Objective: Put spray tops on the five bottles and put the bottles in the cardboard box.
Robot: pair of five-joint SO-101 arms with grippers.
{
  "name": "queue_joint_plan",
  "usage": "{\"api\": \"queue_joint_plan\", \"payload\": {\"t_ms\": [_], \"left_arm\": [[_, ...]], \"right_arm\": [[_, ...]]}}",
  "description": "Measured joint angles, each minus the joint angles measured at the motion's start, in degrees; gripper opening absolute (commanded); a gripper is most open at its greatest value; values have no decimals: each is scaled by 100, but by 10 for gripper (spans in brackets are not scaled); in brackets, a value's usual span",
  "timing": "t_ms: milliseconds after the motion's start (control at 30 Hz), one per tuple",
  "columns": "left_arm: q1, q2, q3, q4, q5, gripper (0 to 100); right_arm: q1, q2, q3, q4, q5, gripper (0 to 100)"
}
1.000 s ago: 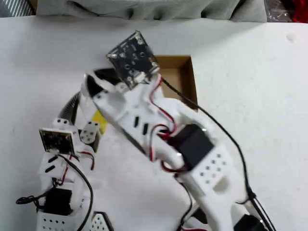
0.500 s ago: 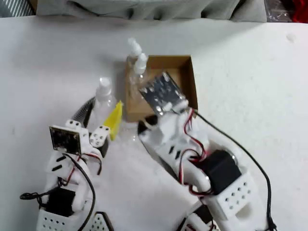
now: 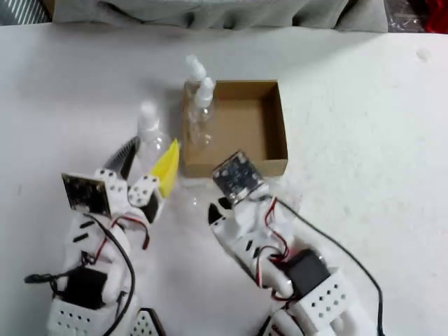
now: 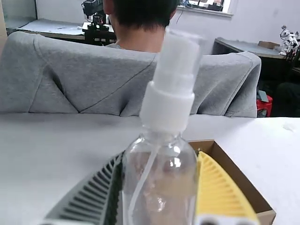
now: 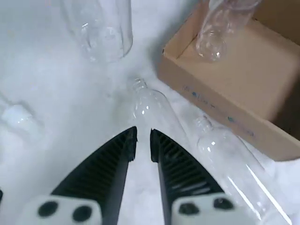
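Note:
In the left wrist view a clear bottle point(image 4: 159, 192) with a white spray top point(image 4: 169, 89) stands upright in my left gripper point(image 4: 159, 161), which is shut on it between a grey and a yellow finger. From above, that bottle point(image 3: 150, 134) is left of the cardboard box point(image 3: 276, 126). Two more topped bottles point(image 3: 203, 98) stand at the box's left wall; both are inside. My right gripper point(image 5: 143, 140) hangs shut and empty in front of the box point(image 5: 234, 79), just above two topless bottles point(image 5: 152, 110) point(image 5: 232, 157) lying on the table.
A loose white spray top point(image 5: 16, 117) lies on the table near the lying bottles. The right arm point(image 3: 294, 273) takes up the front middle of the table. A person in grey sits behind the far edge point(image 4: 93, 79).
The right arm has drawn back from over the box and the held bottle toward the table's front, uncovering the bottles. The left arm has barely shifted and still holds its bottle.

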Motion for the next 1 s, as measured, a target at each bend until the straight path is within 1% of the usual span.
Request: {"api": "queue_joint_plan", "payload": {"t_ms": [167,300,533,867,1000], "left_arm": [[0,1459,-598,-738,0,20],[53,2549,-677,-1626,0,20],[624,4149,-686,-3262,0,20],[677,6101,-703,-5319,0,20],[668,6971,-1090,-5714,0,20]], "right_arm": [[-255,-791,1477,-1547,0,15],[-308,-1644,2418,-2303,0,15],[-343,-3007,3007,-2426,0,15],[-378,-3024,3007,-2426,0,15],[-378,-3024,3007,-2426,0,15]]}}
